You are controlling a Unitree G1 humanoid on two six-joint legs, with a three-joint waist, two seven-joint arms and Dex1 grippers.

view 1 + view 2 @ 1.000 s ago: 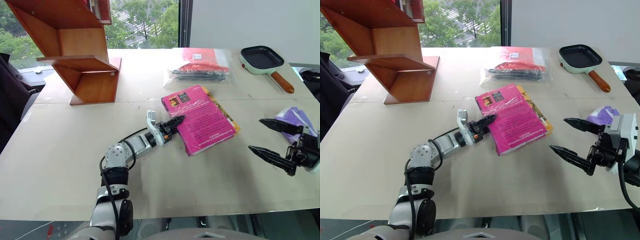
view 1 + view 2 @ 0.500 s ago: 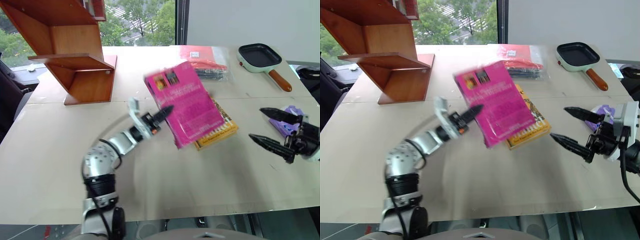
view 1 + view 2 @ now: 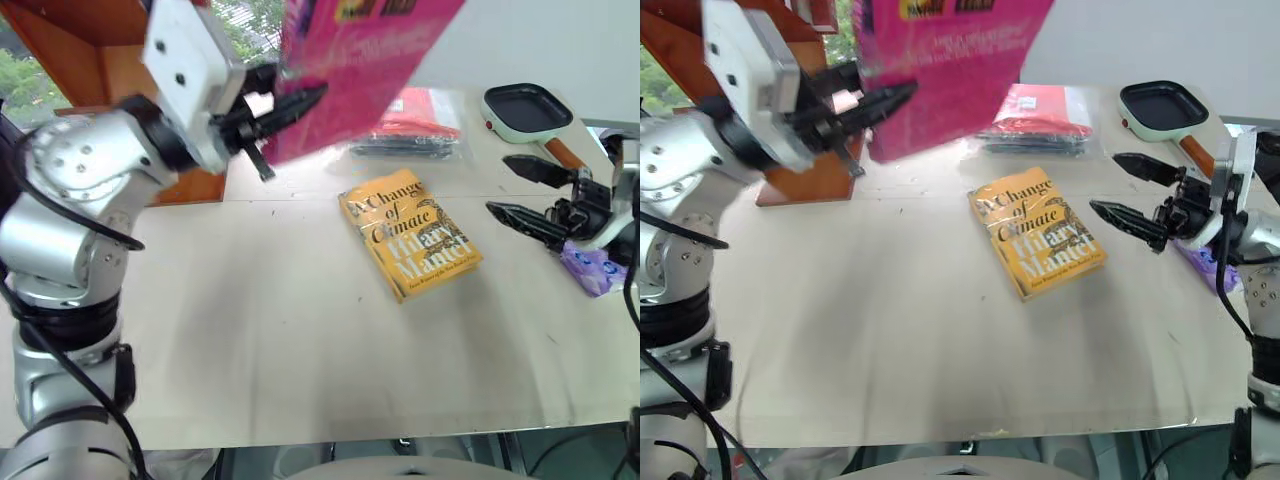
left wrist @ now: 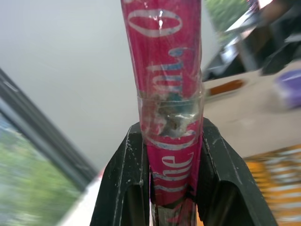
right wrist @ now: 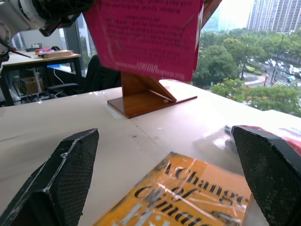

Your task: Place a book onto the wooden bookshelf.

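Observation:
My left gripper (image 3: 285, 108) is shut on the left edge of the magenta-pink book (image 3: 360, 60), which hangs high above the table, upright and tilted. In the left wrist view both fingers (image 4: 123, 183) clamp the book's spine (image 4: 165, 66). The wooden bookshelf (image 3: 805, 175) stands at the far left of the table, partly behind the left arm; its base (image 5: 146, 96) also shows under the lifted book (image 5: 146, 35). My right gripper (image 3: 540, 195) is open at the right, level over the table, with nothing between its fingers.
A yellow book titled "A Change of Climate" (image 3: 410, 232) lies flat mid-table. A clear bag with red and black items (image 3: 415, 135) sits behind it. A black pan with an orange handle (image 3: 528, 115) is at the far right, and a purple packet (image 3: 592, 270) is under the right gripper.
The left gripper has lifted the pink book off the yellow one and swung it up high, rolling it upright. The right gripper has moved forward and a little up, staying open.

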